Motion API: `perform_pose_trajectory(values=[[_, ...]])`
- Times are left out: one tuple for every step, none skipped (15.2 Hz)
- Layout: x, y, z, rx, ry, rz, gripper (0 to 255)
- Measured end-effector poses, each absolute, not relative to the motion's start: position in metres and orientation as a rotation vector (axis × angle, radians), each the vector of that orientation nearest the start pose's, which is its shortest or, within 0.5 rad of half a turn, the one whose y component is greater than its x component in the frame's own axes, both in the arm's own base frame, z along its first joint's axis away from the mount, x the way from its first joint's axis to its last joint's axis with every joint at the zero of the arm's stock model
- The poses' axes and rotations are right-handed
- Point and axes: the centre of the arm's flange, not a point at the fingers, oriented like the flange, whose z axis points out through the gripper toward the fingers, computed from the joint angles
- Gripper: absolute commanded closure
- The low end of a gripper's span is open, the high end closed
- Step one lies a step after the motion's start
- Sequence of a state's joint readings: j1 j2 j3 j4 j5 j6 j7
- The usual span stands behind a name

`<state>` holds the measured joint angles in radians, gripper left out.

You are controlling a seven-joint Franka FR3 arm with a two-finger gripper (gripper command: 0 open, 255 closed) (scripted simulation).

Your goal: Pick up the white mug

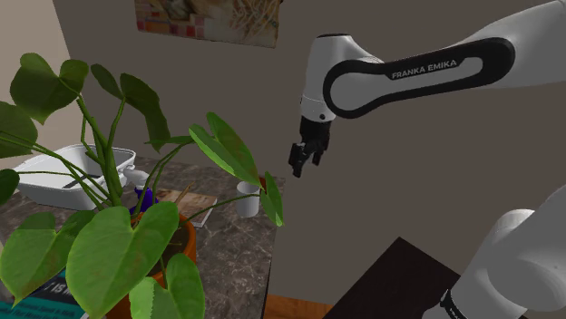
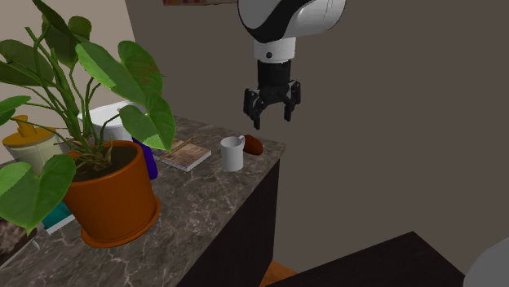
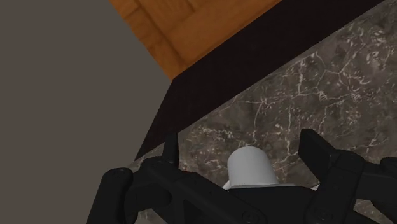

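Note:
The white mug stands upright near the corner of a dark marble counter, its handle toward the second exterior view's right. My black gripper hangs open in the air well above the mug, close to the counter's edge, with nothing between its fingers. In the wrist view the mug shows between and beyond the spread fingers, partly hidden by the hand.
A big leafy plant in an orange pot crowds the counter and screens much of the shoulder view. A brown object lies just behind the mug, a book beside it. A white tray sits farther back. A wooden floor lies below.

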<state>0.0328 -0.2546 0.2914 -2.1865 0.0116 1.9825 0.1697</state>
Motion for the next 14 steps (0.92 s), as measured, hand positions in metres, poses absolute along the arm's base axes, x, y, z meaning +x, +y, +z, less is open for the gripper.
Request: perform_pose_trajectory(values=[[0.464, 0.168, 0.484, -3.182, -0.222, -0.087, 0], [0.474, 0.172, 0.475, -3.181, -0.216, -0.089, 0], [0.483, 0.177, 0.471, -3.180, -0.211, -0.091, 0], [0.492, 0.181, 0.464, -3.179, -0.205, -0.093, 0], [0.503, 0.188, 0.455, -3.177, -0.200, -0.096, 0], [0.512, 0.195, 0.449, -3.176, -0.195, -0.096, 0], [0.520, 0.200, 0.442, -3.175, -0.190, -0.098, 0], [0.525, 0.206, 0.436, -3.174, -0.185, -0.100, 0], [0.535, 0.215, 0.428, -3.173, -0.180, -0.104, 0], [0.546, 0.221, 0.423, -3.172, -0.174, -0.105, 0], [0.554, 0.227, 0.416, -3.171, -0.169, -0.106, 0], [0.564, 0.235, 0.409, -3.170, -0.164, -0.108, 0], [0.575, 0.240, 0.404, -3.169, -0.159, -0.109, 0], [0.585, 0.243, 0.397, -3.167, -0.153, -0.112, 0]])
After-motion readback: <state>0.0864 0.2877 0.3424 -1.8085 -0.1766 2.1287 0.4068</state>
